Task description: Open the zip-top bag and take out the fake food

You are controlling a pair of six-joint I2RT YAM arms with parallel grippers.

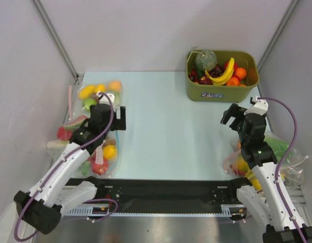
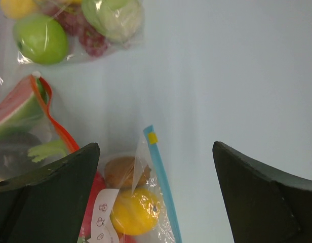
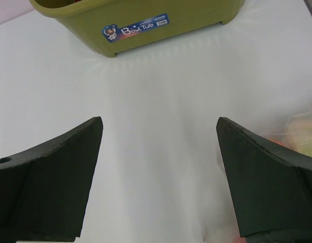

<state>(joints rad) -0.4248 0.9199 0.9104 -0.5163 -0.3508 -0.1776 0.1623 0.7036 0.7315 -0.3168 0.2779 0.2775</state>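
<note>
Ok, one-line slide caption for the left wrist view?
Left jaws open wide above the zip-top bag, its blue zip strip between them, a yellow-orange fruit inside.

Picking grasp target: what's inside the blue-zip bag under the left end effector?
Visible in the zip-top bag: yellow-orange fruit, brown piece, something red. Rest hidden behind a finger and frame edge.

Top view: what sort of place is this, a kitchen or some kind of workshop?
Probably a robot test bench, not a kitchen. A left arm and a right arm are mounted at the table's near edge, plain panels wall it in, and the goods are bagged fruit and a bin of fruit.
</note>
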